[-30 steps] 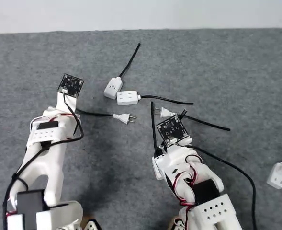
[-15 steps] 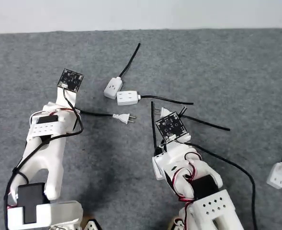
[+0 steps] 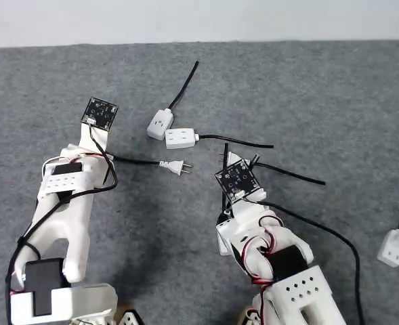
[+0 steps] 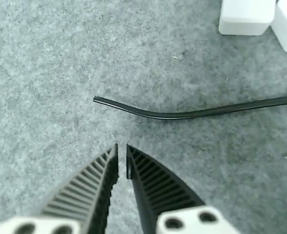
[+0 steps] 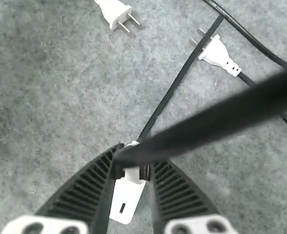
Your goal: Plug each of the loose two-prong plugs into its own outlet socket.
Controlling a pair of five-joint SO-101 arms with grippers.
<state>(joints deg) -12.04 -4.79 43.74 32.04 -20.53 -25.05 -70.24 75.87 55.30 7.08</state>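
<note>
Gripping a white plug in the right tool (image 5: 132,161), jaws pinched tight on its body, low over a white slotted socket on the grey table (image 5: 46,97). A thin black cord (image 5: 175,92) trails straight out from that socket toward two loose plugs: a first plug (image 5: 115,10) lying clear with prongs free, and a second plug (image 5: 216,51) just beside the cord. Hangs the left tool (image 4: 122,153) low over the table too, jaws down to a sliver with nothing between them, near the bare end of another black cord (image 4: 182,115) and short of a pair of white sockets (image 4: 245,17).

Looks delicate from here. Could sweep the trailing cord into the second plug and knock its prongs round, given how close the two lie. Could also let the held plug twist in the jaws under its cord's pull, leaving the prongs facing the wrong way for the socket.

Worth watching the thick dark cable (image 5: 221,122) slung right across the right wrist view, hiding part of the approach and making alignment guesswork. Further white sockets (image 3: 393,247) out at the table's edge on the right arm's side, well apart from the action.
</note>
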